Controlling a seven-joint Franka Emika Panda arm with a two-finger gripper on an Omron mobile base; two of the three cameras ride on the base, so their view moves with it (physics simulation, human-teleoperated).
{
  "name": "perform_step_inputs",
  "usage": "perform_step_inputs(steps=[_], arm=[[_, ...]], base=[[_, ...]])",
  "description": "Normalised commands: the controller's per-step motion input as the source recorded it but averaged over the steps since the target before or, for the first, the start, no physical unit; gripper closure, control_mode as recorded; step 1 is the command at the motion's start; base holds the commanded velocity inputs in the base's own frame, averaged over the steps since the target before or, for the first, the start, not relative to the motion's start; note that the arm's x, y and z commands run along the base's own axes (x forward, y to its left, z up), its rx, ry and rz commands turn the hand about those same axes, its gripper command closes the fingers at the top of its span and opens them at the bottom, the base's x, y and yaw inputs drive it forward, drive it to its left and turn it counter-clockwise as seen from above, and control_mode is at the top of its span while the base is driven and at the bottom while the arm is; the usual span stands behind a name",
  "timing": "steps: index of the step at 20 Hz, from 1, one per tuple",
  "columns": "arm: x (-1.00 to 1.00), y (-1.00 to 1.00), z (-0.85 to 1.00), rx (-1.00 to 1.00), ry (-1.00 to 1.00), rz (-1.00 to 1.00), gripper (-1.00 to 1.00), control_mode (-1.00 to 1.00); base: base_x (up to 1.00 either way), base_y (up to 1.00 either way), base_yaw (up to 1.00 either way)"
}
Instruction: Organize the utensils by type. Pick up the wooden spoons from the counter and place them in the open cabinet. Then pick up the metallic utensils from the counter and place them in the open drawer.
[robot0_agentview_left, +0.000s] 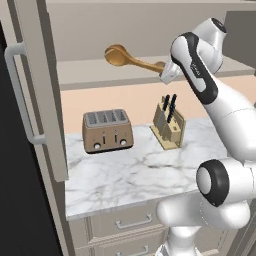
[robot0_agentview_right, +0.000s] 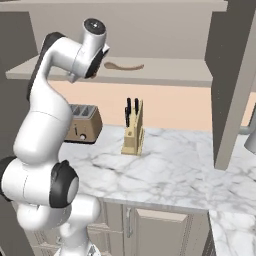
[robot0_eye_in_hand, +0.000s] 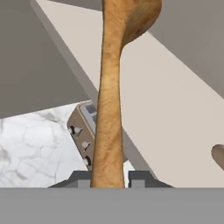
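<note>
My gripper (robot0_agentview_left: 165, 70) is shut on the handle of a wooden spoon (robot0_agentview_left: 125, 58), which it holds above the shelf of the open cabinet (robot0_agentview_left: 100, 76), bowl pointing left. In the hand view the spoon (robot0_eye_in_hand: 109, 100) rises from between my fingertips (robot0_eye_in_hand: 81, 177) over the pale shelf (robot0_eye_in_hand: 175, 109). A second wooden spoon (robot0_agentview_right: 124, 66) lies flat on the shelf (robot0_agentview_right: 170, 71) to the right of the hand; its end shows at the hand view's right edge (robot0_eye_in_hand: 217, 155). The metallic utensils and the open drawer are out of view.
The cabinet door (robot0_agentview_left: 37, 75) stands open at the left with its bar handle (robot0_agentview_left: 20, 95). Below, the marble counter (robot0_agentview_left: 130, 175) carries a brown toaster (robot0_agentview_left: 106, 130) and a wooden knife block (robot0_agentview_left: 169, 125). Another door panel (robot0_agentview_right: 230, 75) hangs at the right.
</note>
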Motion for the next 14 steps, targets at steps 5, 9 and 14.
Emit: perform_step_inputs(steps=[5, 9, 14], arm=[[0.33, 0.01, -0.06, 0.00, -0.01, 0.16, 1.00, -1.00], [0.44, 0.00, 0.00, 0.00, 0.00, 0.13, 1.00, -1.00], [0.29, 0.00, 0.00, 0.00, -0.06, 0.08, 1.00, -1.00]], base=[[0.00, 0.00, 0.00], [0.00, 0.00, 0.00], [0.00, 0.00, 0.00]])
